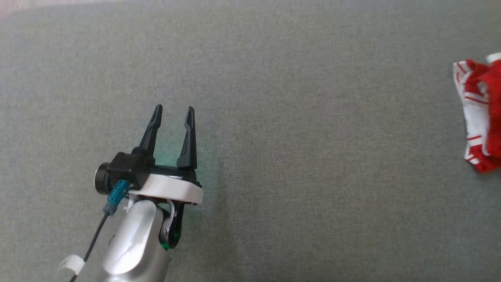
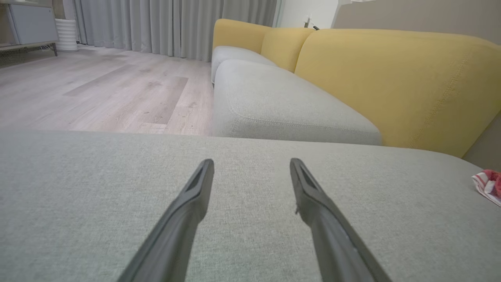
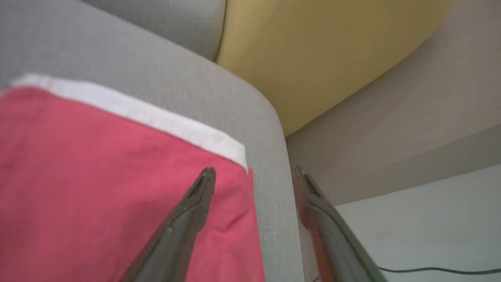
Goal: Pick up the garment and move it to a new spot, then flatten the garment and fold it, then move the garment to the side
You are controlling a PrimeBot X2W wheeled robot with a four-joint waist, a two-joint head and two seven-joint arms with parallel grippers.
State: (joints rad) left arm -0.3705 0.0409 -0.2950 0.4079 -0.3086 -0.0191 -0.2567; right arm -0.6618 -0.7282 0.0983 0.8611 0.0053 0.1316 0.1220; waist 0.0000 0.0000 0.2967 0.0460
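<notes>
— Which arm sits nearer?
— Your right gripper (image 3: 252, 170). Its jaws stand wide, holding nothing, just above the red cloth garment with white trim (image 3: 98, 176), which spreads across the wrist view's lower left, by the grey fabric cushion's (image 3: 156, 58) edge.
— And the left?
— Your left gripper (image 1: 174, 107), wide and empty at the head view's lower left, is well apart. There the garment lies at the far right edge, long axis top to bottom.

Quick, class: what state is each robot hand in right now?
Left hand: open, empty.
Right hand: open, gripping nothing, above the red garment.
</notes>
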